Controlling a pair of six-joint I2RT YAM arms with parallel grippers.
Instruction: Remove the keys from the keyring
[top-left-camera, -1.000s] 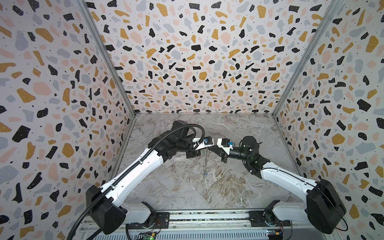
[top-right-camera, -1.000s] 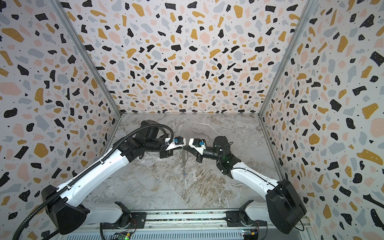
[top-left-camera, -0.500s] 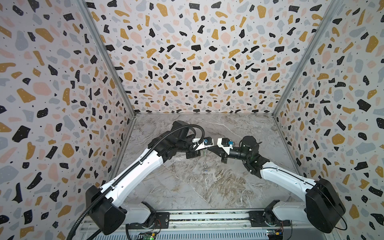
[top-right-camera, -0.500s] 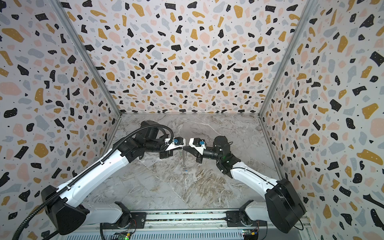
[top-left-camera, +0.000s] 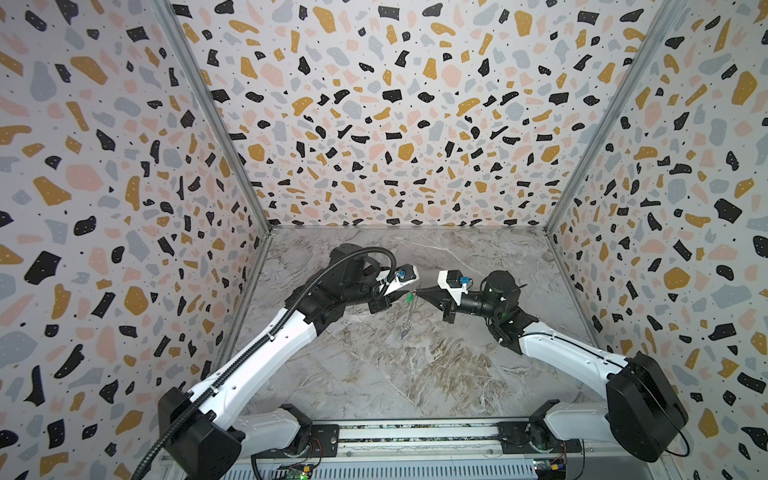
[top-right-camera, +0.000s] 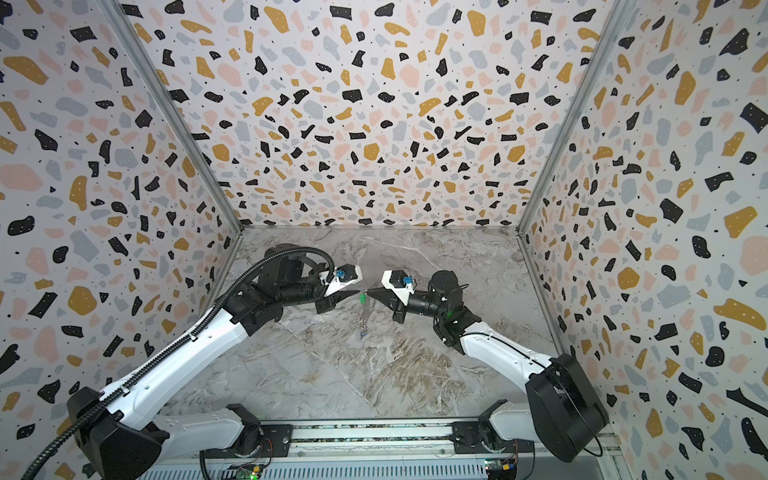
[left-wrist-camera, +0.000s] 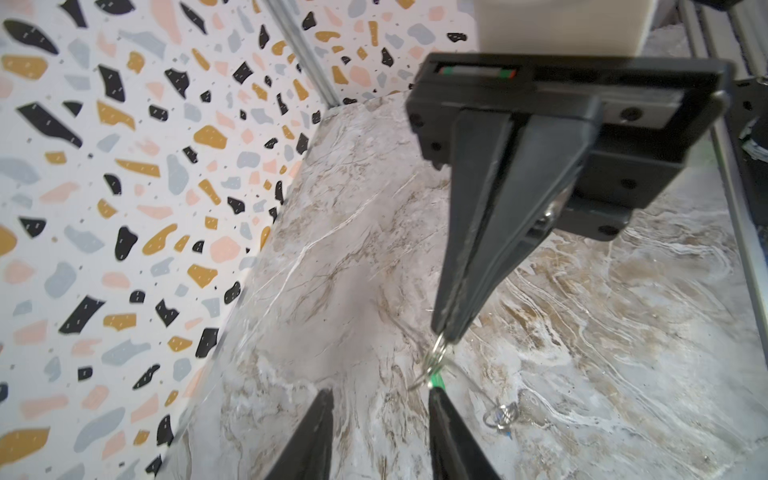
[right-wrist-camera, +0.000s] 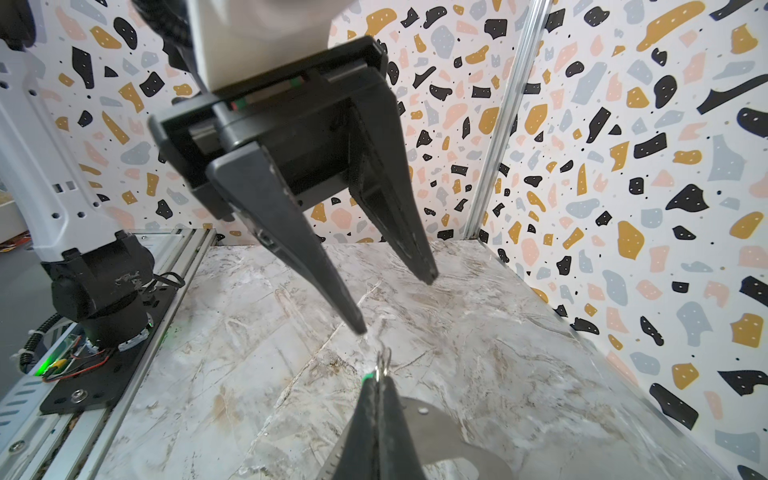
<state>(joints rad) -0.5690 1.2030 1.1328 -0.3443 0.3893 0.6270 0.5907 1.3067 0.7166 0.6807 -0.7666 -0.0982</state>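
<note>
**Left fingers let go; right keeps the keyring aloft**

A marbled grey-and-brown tabletop (top-left-camera: 415, 374) fills the floor of a booth. Terrazzo-patterned walls (top-left-camera: 374, 124) close it on three sides, joined at metal corner posts (top-left-camera: 582, 166). A rail (top-left-camera: 415, 436) along the front carries both arm bases.

Above mid-table the right gripper (right-wrist-camera: 377, 382) is pinched tight on a wire ring (left-wrist-camera: 439, 351) of the keyring (top-left-camera: 407, 316), which hangs down clear of the surface. The green key (top-left-camera: 409, 297) dangles just under that ring, and the blue key (top-left-camera: 403, 333) is at the low end.

A second ago the left gripper (left-wrist-camera: 381, 392) was closed tip to tip with the right. Now its fingers stand apart, holding nothing, and a small gap separates the two grippers. The keyring hangs as before.
</note>
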